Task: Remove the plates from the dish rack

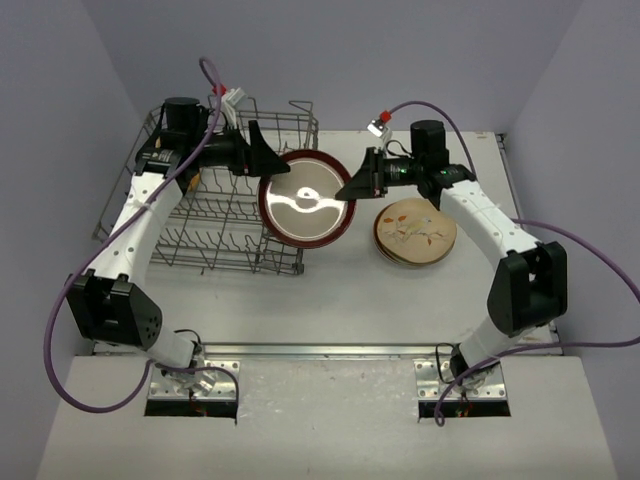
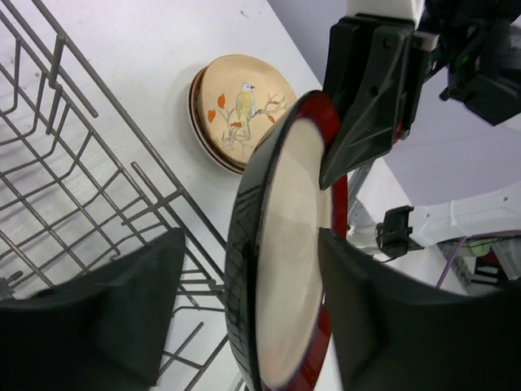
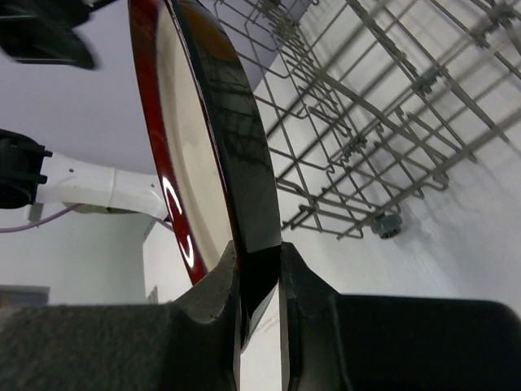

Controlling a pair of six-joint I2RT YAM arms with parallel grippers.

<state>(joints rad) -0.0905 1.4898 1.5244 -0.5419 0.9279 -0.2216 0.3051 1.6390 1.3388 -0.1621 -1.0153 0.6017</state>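
**Red-rimmed plate out, rack not yet bare**

Nearest, a stack of plates (image 1: 415, 232) lies on the table (image 1: 350, 310), unloaded. Beyond it, the red-rimmed plate (image 1: 305, 198) hangs on edge beside the dish rack (image 1: 200, 215). The right gripper (image 3: 259, 269) pinches its rim, and the left gripper (image 2: 248, 252) is spread loosely around it. The rack still holds a plate, though the left arm hides most of it.

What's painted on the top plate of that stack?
Top plate: a yellow bird on a branch with orange leaves; clearest from left wrist.
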